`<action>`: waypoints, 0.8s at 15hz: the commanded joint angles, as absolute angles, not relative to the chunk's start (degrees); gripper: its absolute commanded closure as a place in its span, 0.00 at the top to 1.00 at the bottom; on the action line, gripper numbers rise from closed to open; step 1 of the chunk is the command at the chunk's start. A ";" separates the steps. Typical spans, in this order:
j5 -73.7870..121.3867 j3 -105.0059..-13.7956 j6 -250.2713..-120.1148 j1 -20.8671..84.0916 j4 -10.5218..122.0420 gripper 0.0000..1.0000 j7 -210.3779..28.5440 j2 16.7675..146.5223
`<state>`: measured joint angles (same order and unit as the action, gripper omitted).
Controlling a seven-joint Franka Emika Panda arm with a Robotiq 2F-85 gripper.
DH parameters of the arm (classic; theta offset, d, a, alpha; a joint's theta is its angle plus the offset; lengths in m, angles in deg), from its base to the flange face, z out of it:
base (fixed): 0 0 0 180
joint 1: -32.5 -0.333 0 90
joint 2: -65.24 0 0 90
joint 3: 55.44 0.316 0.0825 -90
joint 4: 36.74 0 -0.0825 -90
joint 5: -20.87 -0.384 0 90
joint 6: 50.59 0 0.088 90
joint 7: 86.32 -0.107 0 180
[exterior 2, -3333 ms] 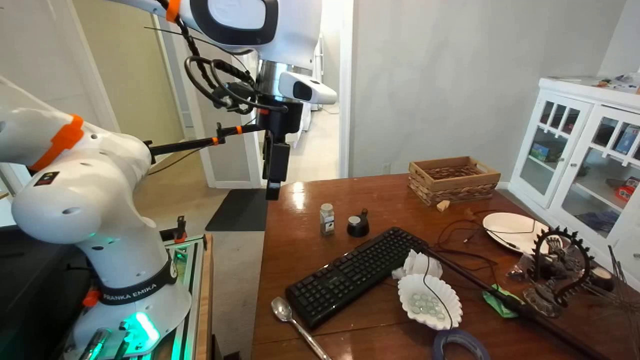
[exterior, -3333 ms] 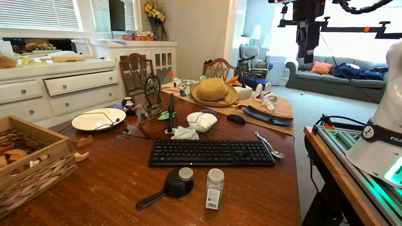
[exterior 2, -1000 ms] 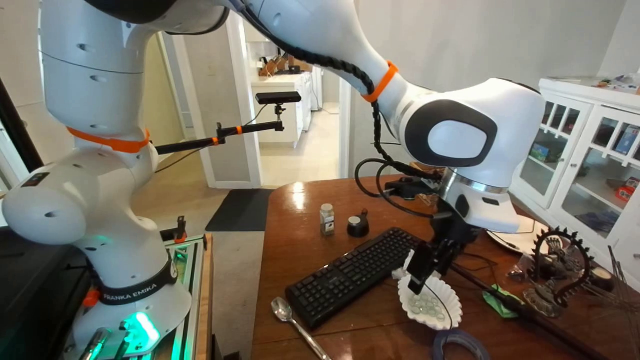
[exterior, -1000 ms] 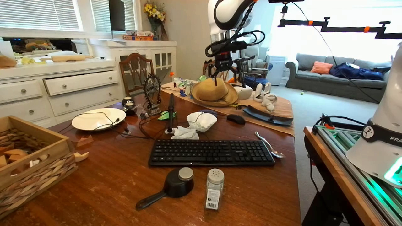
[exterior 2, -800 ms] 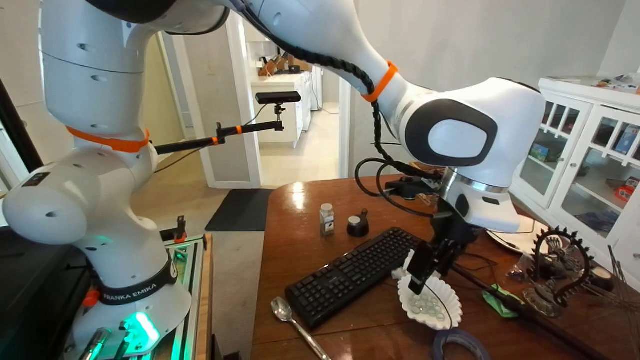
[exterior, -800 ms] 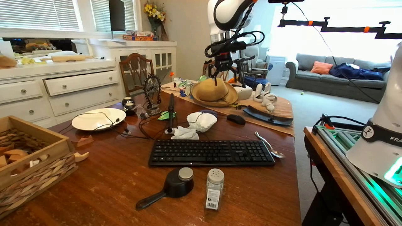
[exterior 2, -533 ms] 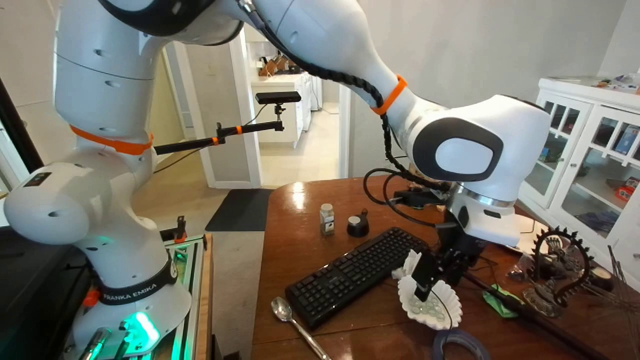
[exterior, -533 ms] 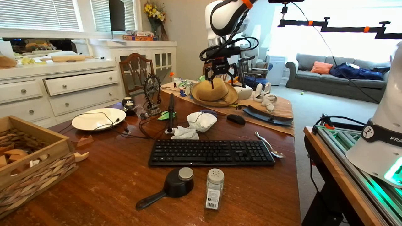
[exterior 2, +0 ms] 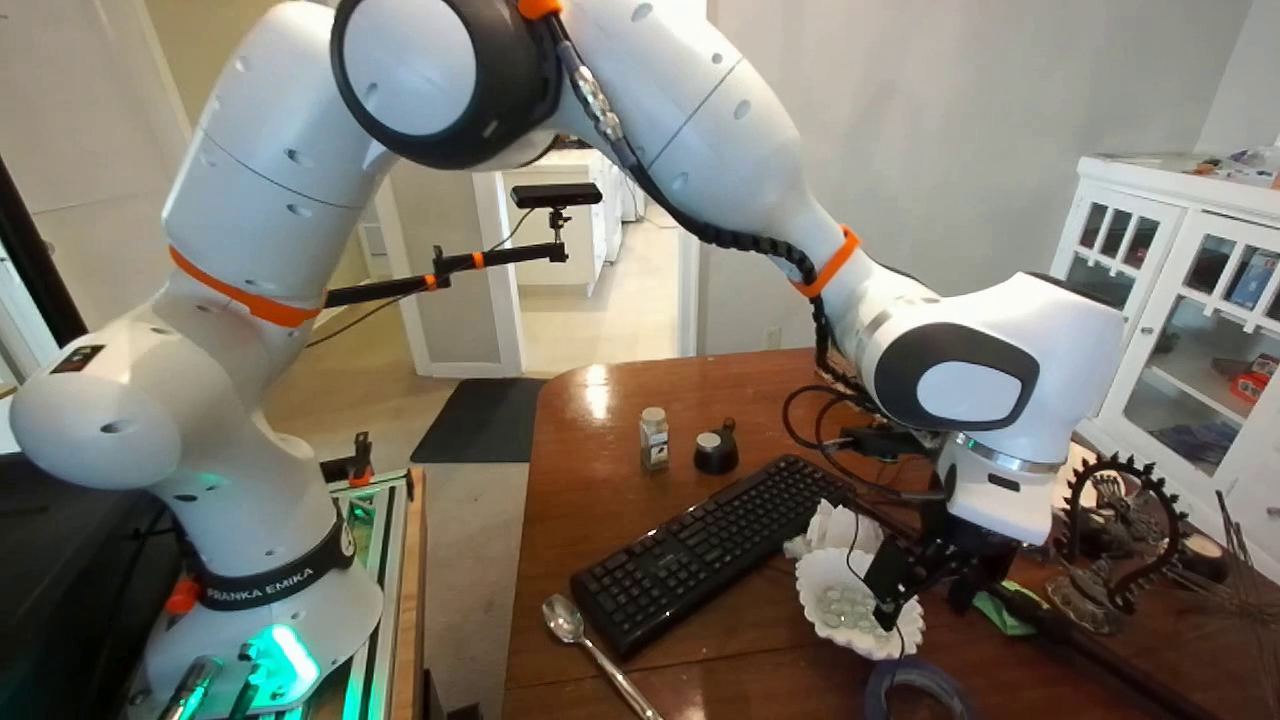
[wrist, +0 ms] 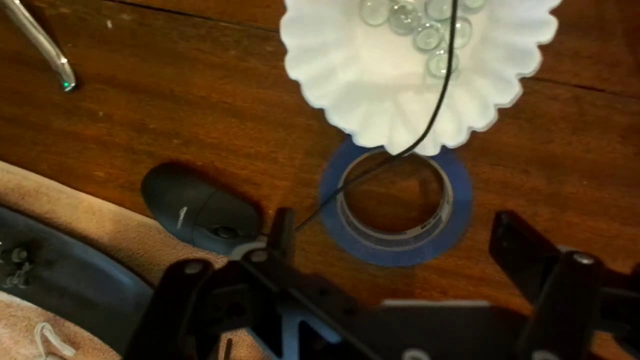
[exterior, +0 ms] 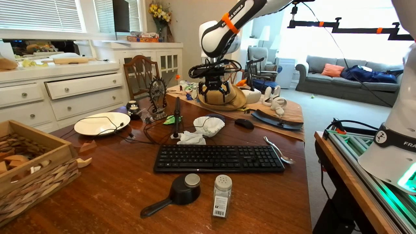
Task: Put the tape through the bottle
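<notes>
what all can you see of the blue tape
The tape is a smooth-looking blue ring around a pale core with small marks too blurred to read. It lies flat on the wooden table, partly hidden by the white scalloped dish in the wrist view. A black cord crosses over it; whether either touches it, I can't tell. The open hand isn't holding it.

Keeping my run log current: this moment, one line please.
Gripper open, empty | tape flat on table, cable crossing it in wrist view | bottle upright, apart from tape | placement pending
</notes>
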<state>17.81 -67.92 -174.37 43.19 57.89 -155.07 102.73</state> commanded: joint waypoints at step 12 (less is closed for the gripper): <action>16.42 -70.58 -172.51 44.86 35.55 0.93 -163.68 121.16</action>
